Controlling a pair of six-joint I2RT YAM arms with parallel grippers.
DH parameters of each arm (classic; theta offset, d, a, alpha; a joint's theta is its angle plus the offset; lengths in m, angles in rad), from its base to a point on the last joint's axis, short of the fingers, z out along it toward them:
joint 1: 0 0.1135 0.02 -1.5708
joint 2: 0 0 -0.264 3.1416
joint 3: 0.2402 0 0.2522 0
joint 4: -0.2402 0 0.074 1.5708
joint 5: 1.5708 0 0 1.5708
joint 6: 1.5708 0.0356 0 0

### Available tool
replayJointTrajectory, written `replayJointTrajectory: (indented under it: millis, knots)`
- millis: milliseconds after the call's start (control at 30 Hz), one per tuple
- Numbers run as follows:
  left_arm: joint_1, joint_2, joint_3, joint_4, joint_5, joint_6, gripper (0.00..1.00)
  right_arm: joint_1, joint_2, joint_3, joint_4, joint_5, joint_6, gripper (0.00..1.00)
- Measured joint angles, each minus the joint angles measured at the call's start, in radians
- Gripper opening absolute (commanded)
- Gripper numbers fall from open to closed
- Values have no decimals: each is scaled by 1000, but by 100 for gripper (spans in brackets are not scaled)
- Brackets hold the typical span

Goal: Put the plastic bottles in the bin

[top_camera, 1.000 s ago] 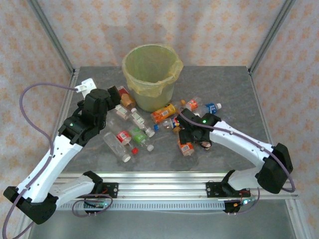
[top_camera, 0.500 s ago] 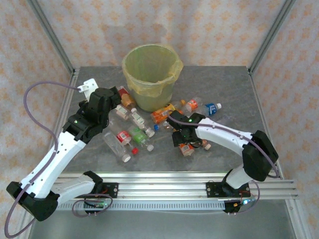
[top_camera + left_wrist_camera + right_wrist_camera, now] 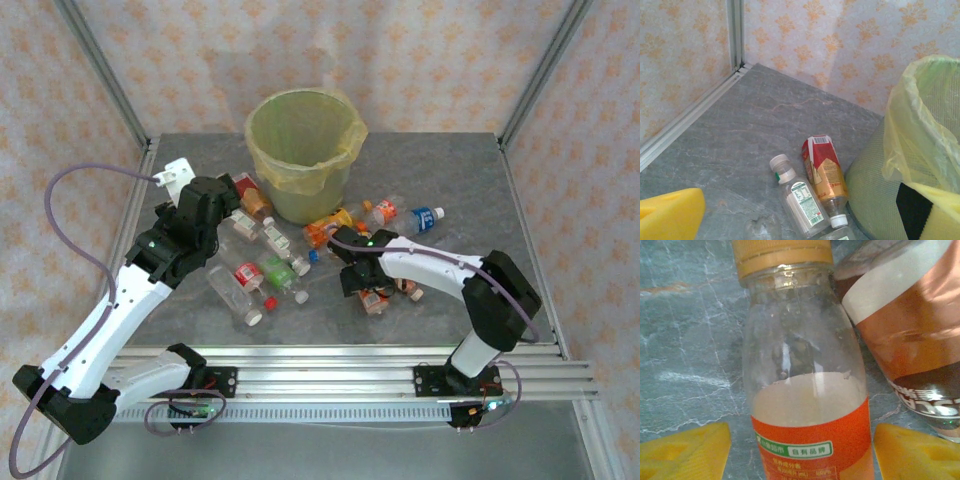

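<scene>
While the right gripper (image 3: 810, 455) sits low over the table (image 3: 450, 170), its jaws are apart, yellow pads (image 3: 685, 450) either side of an orange-label bottle (image 3: 807, 390) lying flat with an orange cap. There is a gap at the left pad; the right pad is almost at the label, with no clear squeeze. A copper-label bottle (image 3: 910, 325) lies just beside it on the right; I can't tell if they touch. From the top view, this gripper is right of centre, in a cluster of bottles in front of the bin (image 3: 305, 100).

The left gripper (image 3: 802, 217) has its jaws wide apart and holds nothing. It hovers over a red-label bottle (image 3: 822, 167) and a clear white-cap bottle (image 3: 797, 200), which lie side by side on the table. The red one is right against the bin's base, on the bin's left side.

The bin stands upright at the back middle of the table, a yellow-green bag (image 3: 920, 125) folded over its rim. A green-label bottle (image 3: 278, 270) lies near table centre, and a blue-label bottle (image 3: 425, 215) lies right of the bin. Both are on the table.
</scene>
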Motion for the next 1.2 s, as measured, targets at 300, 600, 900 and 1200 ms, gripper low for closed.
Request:
replayJointTrajectory:
  millis: [300, 600, 900, 1200]
  knots:
    - [13, 0, 0, 0, -15, 0, 100, 0, 43, -19, 37, 0, -4, 75]
    - [26, -12, -2, -23, -18, -8, 100, 0, 83, -28, 59, 0, -11, 82]
    - [38, -29, -6, -32, -19, -16, 100, 0, 105, -28, 79, -3, -22, 76]
    - [45, -29, -8, -39, -19, -16, 100, 6, 104, -27, 92, -19, -34, 51]
